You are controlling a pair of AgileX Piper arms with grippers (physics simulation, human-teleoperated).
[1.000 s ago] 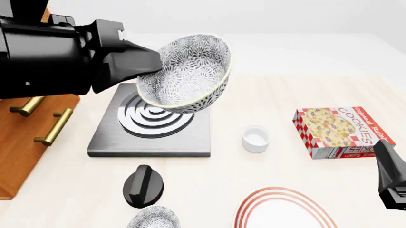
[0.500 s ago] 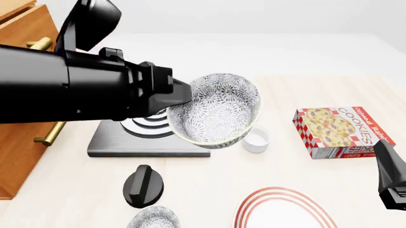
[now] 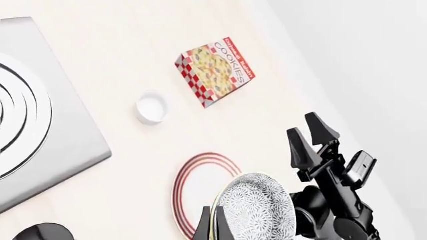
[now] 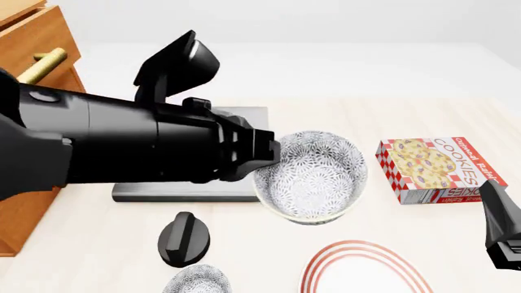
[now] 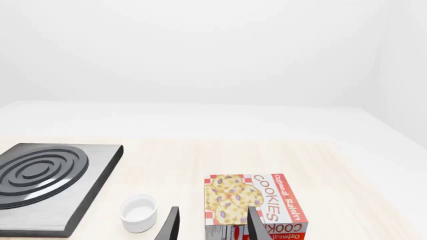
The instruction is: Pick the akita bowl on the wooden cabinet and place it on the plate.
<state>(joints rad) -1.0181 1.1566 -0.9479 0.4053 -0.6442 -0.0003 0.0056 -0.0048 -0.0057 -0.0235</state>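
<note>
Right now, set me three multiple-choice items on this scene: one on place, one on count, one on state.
1. Where is the akita bowl?
A. On the wooden cabinet
B. Held in the air beyond the plate
C. Lying on the plate
2. How many patterned bowls show in the front view?
A. One
B. Two
C. Three
3. The right claw is:
A. Open
B. Shut on the cookie box
C. Shut on the cup

Answers:
1 B, the left claw grips its rim and the plate lies bare.
2 B, a twin bowl sits at the near edge.
3 A, a gap shows between its fingers.

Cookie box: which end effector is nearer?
Right. The right end effector hovers just beside the cookie box; the left end effector holds the akita bowl farther off.
</note>
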